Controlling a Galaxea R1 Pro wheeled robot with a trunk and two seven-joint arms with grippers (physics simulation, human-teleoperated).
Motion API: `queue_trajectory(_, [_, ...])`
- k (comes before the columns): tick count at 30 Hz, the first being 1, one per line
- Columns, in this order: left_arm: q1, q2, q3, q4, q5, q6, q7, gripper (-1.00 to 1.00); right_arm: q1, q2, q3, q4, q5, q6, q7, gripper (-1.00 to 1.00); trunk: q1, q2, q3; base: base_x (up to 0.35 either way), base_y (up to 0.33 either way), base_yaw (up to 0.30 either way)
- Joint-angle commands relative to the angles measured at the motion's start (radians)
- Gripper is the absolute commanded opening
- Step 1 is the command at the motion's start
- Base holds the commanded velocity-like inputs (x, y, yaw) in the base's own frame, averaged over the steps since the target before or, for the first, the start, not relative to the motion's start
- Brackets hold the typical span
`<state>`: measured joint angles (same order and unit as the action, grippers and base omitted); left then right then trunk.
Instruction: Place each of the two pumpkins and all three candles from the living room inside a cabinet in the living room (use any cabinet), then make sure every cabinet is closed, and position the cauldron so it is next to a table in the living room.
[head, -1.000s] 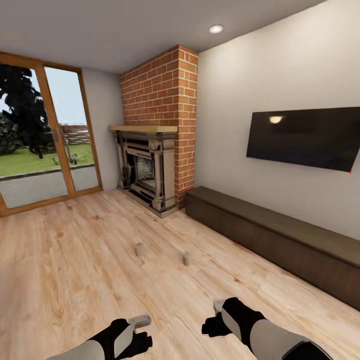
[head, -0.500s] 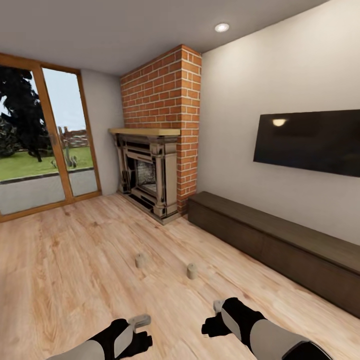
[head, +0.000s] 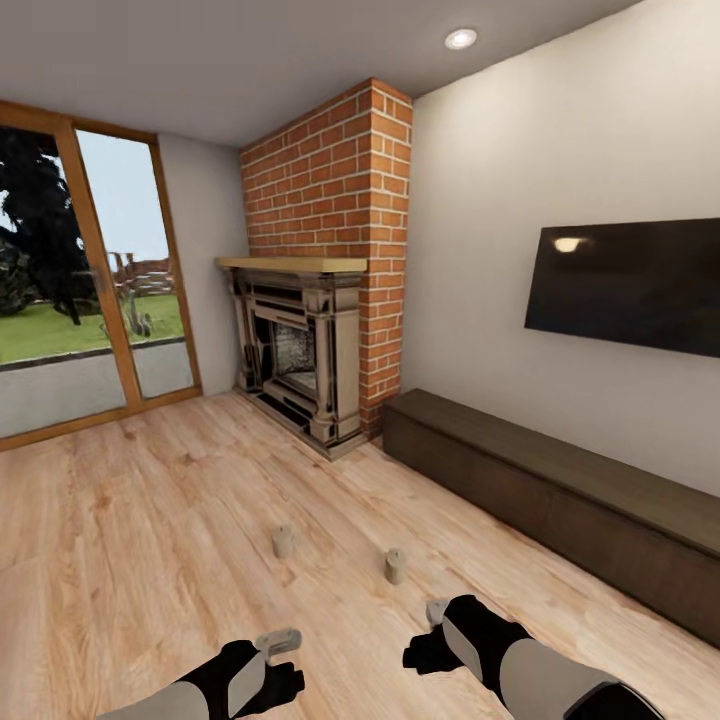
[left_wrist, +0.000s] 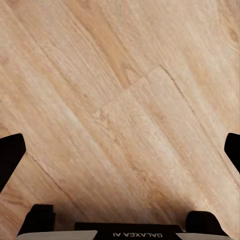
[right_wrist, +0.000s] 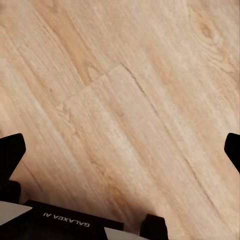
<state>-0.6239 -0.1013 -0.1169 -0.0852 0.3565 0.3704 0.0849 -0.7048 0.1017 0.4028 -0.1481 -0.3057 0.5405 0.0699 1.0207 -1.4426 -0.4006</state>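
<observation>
Two tan stubby candles stand upright on the wooden floor, one (head: 284, 541) to the left and one (head: 396, 565) to the right. The right candle is just ahead of my right gripper (head: 432, 628). The long low dark-brown cabinet (head: 560, 490) runs along the right wall under the TV, its fronts shut. My left gripper (head: 276, 645) hangs low at the bottom of the head view. In both wrist views the left gripper (left_wrist: 120, 150) and the right gripper (right_wrist: 120, 150) are open, with bare floor between the spread fingertips. The pumpkins, cauldron and table are out of view.
A brick chimney with a fireplace (head: 300, 360) fills the far corner. Glass doors (head: 90, 300) line the left wall. A black TV (head: 630, 290) hangs above the cabinet. Wooden floor (head: 150, 520) stretches from my arms to the candles and the cabinet.
The whole view has shifted as the camera moved forward and turned: the candles and cabinet sit lower and nearer in the picture. Both arms keep their pose.
</observation>
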Motion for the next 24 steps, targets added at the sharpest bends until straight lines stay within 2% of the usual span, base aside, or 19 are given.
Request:
queue_trajectory(1, [0.000, 0.000, -0.008, -0.002, 0.011, 0.005, 0.006, 1.00, -0.001, 0.000, 0.008, -0.001, -0.007, 0.004, 0.001, 1.00, 0.001, -0.001, -0.001, 0.335, 0.123, 0.000])
queue_trajectory(8, [0.000, 0.000, -0.009, -0.002, 0.010, 0.004, 0.004, 1.00, -0.001, -0.001, 0.007, -0.001, -0.007, 0.004, 0.002, 1.00, 0.001, -0.001, -0.001, 0.335, 0.135, -0.017])
queue_trajectory(24, [0.000, 0.000, -0.008, -0.002, 0.010, 0.004, 0.004, 1.00, -0.001, -0.002, 0.007, -0.001, -0.007, 0.004, 0.002, 1.00, 0.001, -0.001, 0.012, 0.318, 0.184, -0.243])
